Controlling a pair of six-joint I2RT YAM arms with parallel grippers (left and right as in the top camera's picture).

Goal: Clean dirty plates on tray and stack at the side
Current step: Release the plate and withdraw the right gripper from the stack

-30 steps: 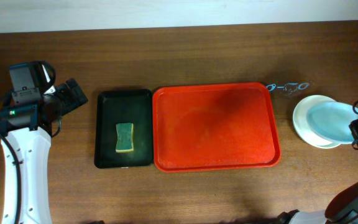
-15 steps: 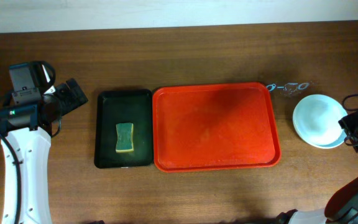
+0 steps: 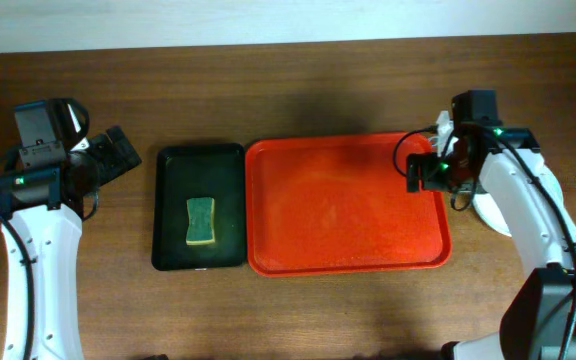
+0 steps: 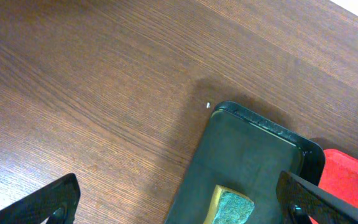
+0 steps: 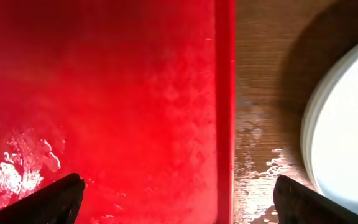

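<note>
The red-orange tray (image 3: 348, 205) lies mid-table with no plates on it; wet foam patches (image 5: 23, 162) show on its floor. The plates (image 5: 347, 143) sit stacked on the table just right of the tray. In the overhead view only a white sliver of the plates (image 3: 484, 210) shows beside my right arm. My right gripper (image 3: 423, 172) hovers open and empty over the tray's right rim (image 5: 224, 112). In its own view the right gripper (image 5: 179, 199) straddles that rim. My left gripper (image 3: 118, 155) stands open and empty, left of the black tray.
A black tray (image 3: 173, 210) holding a green-yellow sponge (image 3: 200, 221) sits against the red tray's left side. The left wrist view shows the sponge (image 4: 232, 208) and the black tray's corner (image 4: 260, 127). Water drops (image 5: 253, 143) wet the wood between tray and plates.
My right gripper opened and let go of a pale blue plate, which settled flat on the stack. The right arm then swung left, over the tray's right rim. The left arm stayed still.
</note>
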